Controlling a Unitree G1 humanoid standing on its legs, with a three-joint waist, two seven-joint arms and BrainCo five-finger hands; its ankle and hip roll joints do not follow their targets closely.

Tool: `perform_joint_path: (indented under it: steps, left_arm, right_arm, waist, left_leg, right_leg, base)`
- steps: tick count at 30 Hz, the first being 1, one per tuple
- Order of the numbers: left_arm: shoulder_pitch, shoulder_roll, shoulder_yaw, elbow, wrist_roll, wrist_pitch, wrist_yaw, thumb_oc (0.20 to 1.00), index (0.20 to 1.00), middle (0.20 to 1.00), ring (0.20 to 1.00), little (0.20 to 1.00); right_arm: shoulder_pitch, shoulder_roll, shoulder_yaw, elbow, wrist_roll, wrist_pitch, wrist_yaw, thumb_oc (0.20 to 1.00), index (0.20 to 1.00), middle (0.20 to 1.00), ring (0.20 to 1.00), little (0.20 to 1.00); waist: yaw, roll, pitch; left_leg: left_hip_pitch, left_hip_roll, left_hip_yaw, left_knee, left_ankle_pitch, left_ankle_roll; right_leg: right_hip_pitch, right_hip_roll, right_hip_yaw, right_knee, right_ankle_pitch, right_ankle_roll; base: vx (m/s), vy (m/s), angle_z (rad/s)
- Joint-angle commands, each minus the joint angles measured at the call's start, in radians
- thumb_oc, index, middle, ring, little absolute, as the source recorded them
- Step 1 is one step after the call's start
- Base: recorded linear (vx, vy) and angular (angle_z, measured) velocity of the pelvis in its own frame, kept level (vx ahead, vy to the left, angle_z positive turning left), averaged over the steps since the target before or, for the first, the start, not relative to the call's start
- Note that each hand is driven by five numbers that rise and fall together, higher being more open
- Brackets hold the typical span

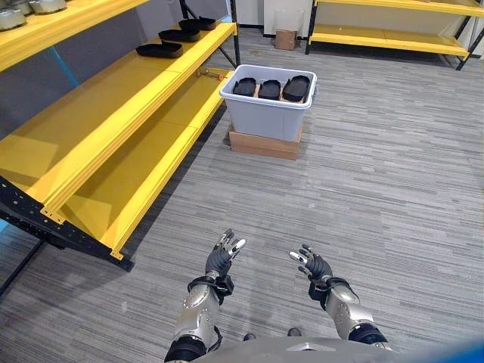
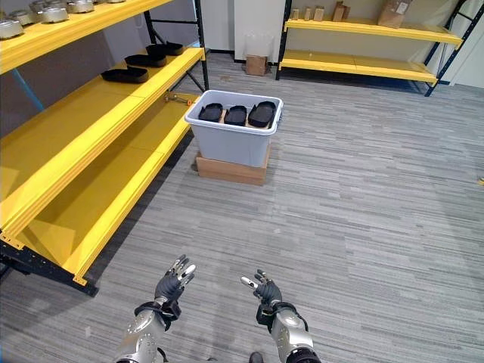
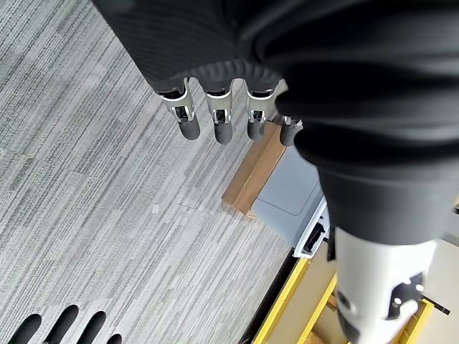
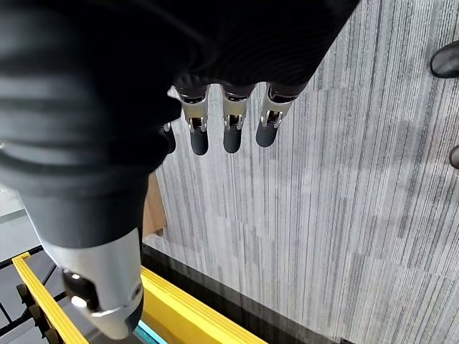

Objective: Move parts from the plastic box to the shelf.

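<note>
Grey plastic box (image 1: 266,113) of black parts (image 1: 270,89) beside yellow shelf (image 1: 113,144); left hand (image 1: 221,259) and right hand (image 1: 313,266) empty, fingers relaxed.

Grey metal parts (image 2: 54,13) on the top shelf (image 2: 72,26), cut off by the edge

A flat cardboard box (image 1: 264,144) is set on the grey striped carpet (image 1: 378,189). A small cardboard box (image 1: 286,38) is seen on the floor by the far yellow rack (image 2: 363,64), whose upper level carries further boxes (image 2: 393,13).
</note>
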Motion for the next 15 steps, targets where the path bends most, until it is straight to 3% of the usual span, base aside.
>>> perform_joint_path:
  steps: [1, 15]
  left_arm:
    - [-0.064, -0.034, -0.003, 0.041, -0.032, -0.036, -0.033, 1.0, 1.0, 1.0, 1.0, 1.0]
    - [-0.065, -0.03, -0.003, 0.037, -0.031, -0.043, -0.033, 1.0, 1.0, 1.0, 1.0, 1.0]
  right_arm:
    - [-0.029, 0.016, -0.021, -0.002, 0.012, -0.024, 0.014, 1.0, 1.0, 1.0, 1.0, 1.0]
    - [-0.03, 0.013, -0.017, -0.001, 0.006, -0.023, 0.013, 1.0, 1.0, 1.0, 1.0, 1.0]
  waist:
    - [0.003, 0.016, -0.041]
    - [0.004, 0.014, -0.034]
  left_leg:
    - [-0.024, 0.009, -0.016, 0.001, -0.004, -0.02]
    - [-0.023, 0.008, -0.02, 0.001, -0.005, -0.021]
  right_leg:
    - [-0.007, 0.005, 0.027, 0.004, -0.013, -0.003]
    - [-0.005, 0.005, 0.028, 0.004, -0.01, -0.002]
  base:
    - [0.0, 0.0, 0.0]
    - [0.0, 0.0, 0.0]
